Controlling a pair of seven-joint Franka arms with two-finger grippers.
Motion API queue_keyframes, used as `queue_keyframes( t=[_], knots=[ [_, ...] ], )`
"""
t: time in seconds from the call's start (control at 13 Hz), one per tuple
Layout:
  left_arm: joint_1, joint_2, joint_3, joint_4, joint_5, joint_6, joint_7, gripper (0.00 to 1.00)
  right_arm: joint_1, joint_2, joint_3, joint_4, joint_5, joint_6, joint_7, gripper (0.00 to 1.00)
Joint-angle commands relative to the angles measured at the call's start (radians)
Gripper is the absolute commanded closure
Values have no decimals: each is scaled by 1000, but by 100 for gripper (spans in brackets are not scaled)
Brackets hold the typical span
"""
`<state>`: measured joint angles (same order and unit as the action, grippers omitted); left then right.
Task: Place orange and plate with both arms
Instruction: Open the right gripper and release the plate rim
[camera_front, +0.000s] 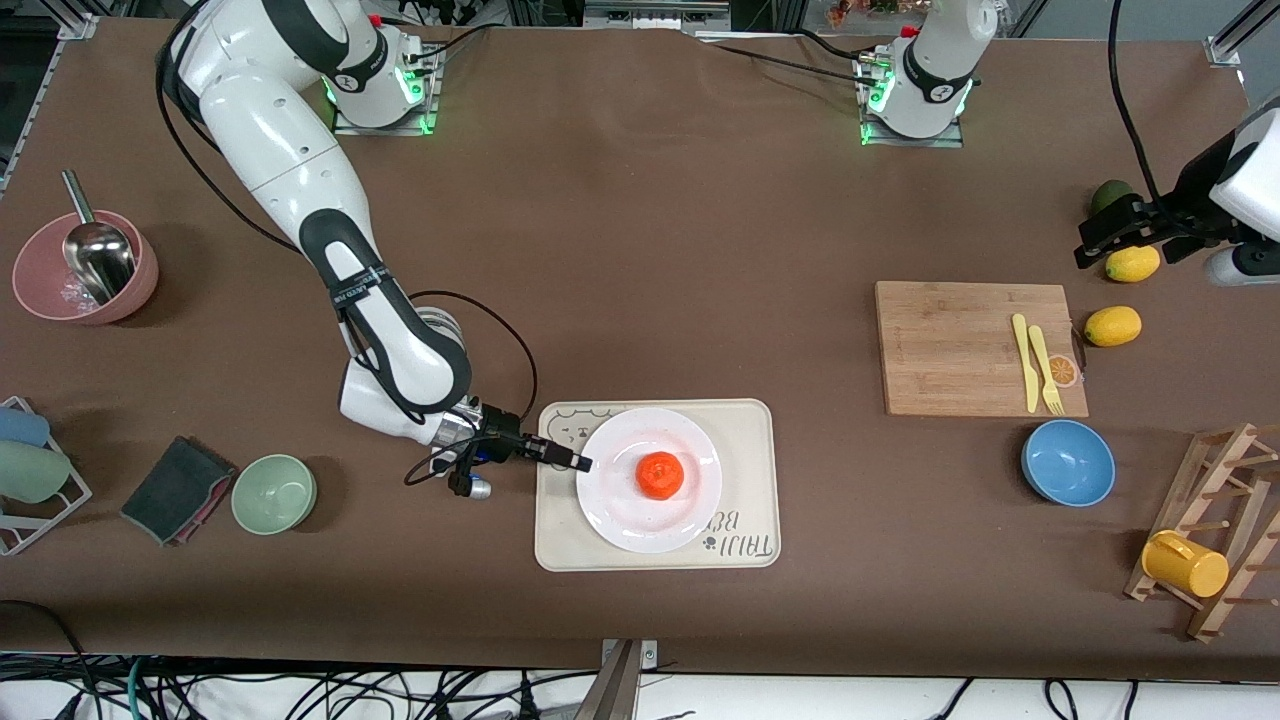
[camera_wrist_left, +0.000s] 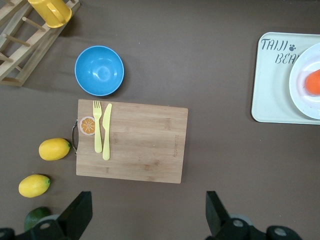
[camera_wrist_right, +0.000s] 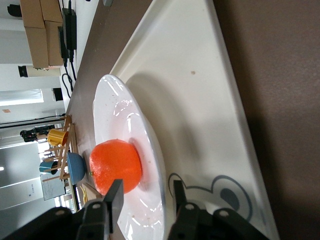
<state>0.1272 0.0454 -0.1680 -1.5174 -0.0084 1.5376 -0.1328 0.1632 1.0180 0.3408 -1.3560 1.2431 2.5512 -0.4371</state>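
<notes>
Front view: high, facing the robots, whole desk (camera_front: 640, 230) seen. Left wrist view: looks straight down from well above the cutting board (camera_wrist_left: 131, 141). Right wrist view: low, close, side-on along the plate (camera_wrist_right: 145, 150) rim. All three share the tray (camera_front: 745, 470) area, at 6 o'clock in the front view.

Glossy white plate (camera_front: 648, 480), smooth orange (camera_front: 660, 474), matt cream tray (camera_front: 752, 480), wood board (camera_front: 950, 345), matt brown table (camera_front: 650, 250).
</notes>
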Motion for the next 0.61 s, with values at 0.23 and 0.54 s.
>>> queue_keyframes(
  t=[0.23, 0.54],
  knots=[
    [0, 7, 2, 26, 5, -20, 19, 0, -14, -2, 4, 34, -82, 3, -15, 0],
    [-1, 8, 1, 28, 5, -20, 18, 0, -14, -36, 3, 32, -100, -2, -20, 0]
  ],
)
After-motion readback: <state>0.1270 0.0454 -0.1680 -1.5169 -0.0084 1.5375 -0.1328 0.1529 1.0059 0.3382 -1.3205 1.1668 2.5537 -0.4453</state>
